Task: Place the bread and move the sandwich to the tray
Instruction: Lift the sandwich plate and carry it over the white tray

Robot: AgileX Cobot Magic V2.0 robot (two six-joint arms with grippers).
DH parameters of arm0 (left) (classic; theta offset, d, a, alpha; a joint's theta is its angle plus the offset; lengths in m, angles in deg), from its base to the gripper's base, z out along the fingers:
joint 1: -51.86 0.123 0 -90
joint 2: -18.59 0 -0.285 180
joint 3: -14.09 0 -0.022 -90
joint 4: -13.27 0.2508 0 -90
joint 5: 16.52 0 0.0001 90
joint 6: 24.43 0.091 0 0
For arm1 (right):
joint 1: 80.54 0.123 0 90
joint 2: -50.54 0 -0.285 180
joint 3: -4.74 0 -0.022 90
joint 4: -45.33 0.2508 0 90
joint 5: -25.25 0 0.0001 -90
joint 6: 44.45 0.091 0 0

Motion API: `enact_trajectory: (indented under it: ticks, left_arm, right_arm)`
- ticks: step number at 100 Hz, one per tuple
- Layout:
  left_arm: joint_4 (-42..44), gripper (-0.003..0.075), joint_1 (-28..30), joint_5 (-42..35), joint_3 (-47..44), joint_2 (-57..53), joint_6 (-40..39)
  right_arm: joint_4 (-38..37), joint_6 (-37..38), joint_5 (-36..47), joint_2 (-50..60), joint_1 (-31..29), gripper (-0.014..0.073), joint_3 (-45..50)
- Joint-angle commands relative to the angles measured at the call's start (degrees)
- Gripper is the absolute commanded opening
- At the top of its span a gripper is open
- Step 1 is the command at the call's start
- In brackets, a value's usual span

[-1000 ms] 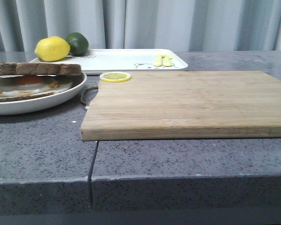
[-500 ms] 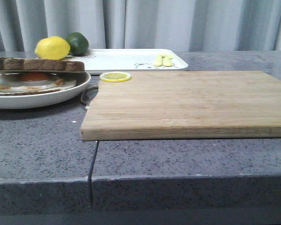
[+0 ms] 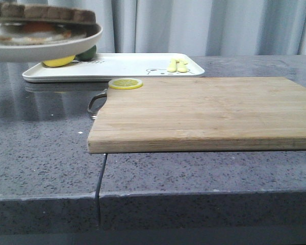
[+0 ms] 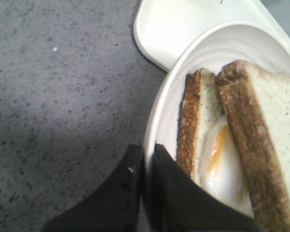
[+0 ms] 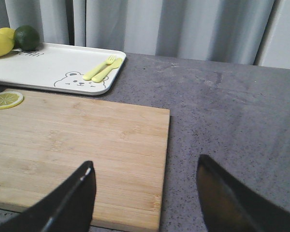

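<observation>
The sandwich (image 3: 43, 25) rides on its round white plate (image 3: 51, 49), held in the air at the far left, above the table and just in front of the tray (image 3: 127, 66). The bread (image 4: 268, 125) lies as the top slice over the fried egg (image 4: 221, 164). My left gripper (image 4: 146, 147) is shut on the plate's rim (image 4: 157, 116), one finger inside and one outside. The tray's corner (image 4: 179, 29) shows beyond the plate. My right gripper (image 5: 145, 169) is open and holds nothing, over the right edge of the cutting board (image 5: 77, 140).
The wooden cutting board (image 3: 204, 109) fills the table's middle, with a lemon slice (image 3: 125, 83) at its far left corner. On the tray lie a lemon (image 3: 58, 61), a lime (image 3: 86, 52) and a yellow fork and spoon (image 3: 177, 65). Curtains hang behind.
The plate with the sandwich has been lifted off the table at the left and now hangs high in front of the tray's left end. The right side is unchanged.
</observation>
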Motion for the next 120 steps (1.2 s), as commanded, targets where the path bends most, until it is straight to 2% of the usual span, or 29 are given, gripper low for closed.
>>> enact_trajectory:
  ticks: [1,37,84,120]
  left_arm:
    - [-4.3,-0.0019,-0.05,-1.24,5.51,0.04,1.52]
    - [-9.48,-0.0019,-0.19,5.87,22.37,15.62,7.03]
    - [-10.03,-0.0019,-5.24,10.83,44.27,35.39,7.13]
    - [-10.03,-0.0019,-5.6,12.56,58.08,45.26,7.13]
  right_arm:
    - [-0.72,0.05,4.95,-0.51,-0.45,0.0459,-1.36]
    - [-0.72,0.05,4.95,-0.51,-0.45,0.0459,-1.36]
    - [-0.72,0.05,4.95,-0.51,-0.45,0.0459,-1.36]
    - [-0.72,0.05,4.95,-0.51,-0.45,0.0459,-1.36]
